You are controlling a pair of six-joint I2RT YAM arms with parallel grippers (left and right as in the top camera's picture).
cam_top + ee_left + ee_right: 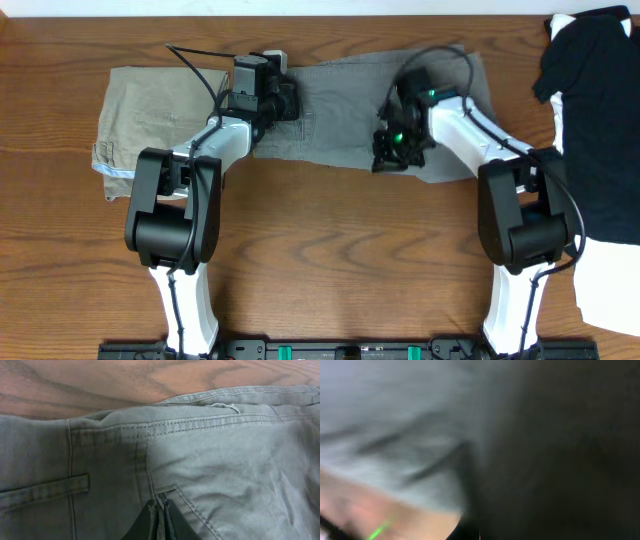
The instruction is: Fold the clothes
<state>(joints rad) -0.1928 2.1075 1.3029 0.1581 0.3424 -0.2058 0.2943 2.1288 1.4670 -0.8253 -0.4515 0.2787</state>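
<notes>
Spread flat along the far edge of the brown wooden table (330, 260), mid-width: grey woven shorts (340, 110) with stitched seams and pockets. On their left part, left gripper (290, 98), black fingers (148, 524) pressed together, pinching a thin ridge of grey cloth beside a pocket seam. At their near hem, right gripper (392, 155), pressed together; wrist view blurred, so cannot tell whether cloth is caught. Toward the left edge, just beside the grey pair, olive-khaki shorts (150, 105) with pale-blue waistband lining. At the far right corner, black garment (600, 120) draped over white garment (610, 290).

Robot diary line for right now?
left tool: shut on grey shorts | right tool: shut, at their edge | khaki shorts: flat
</notes>
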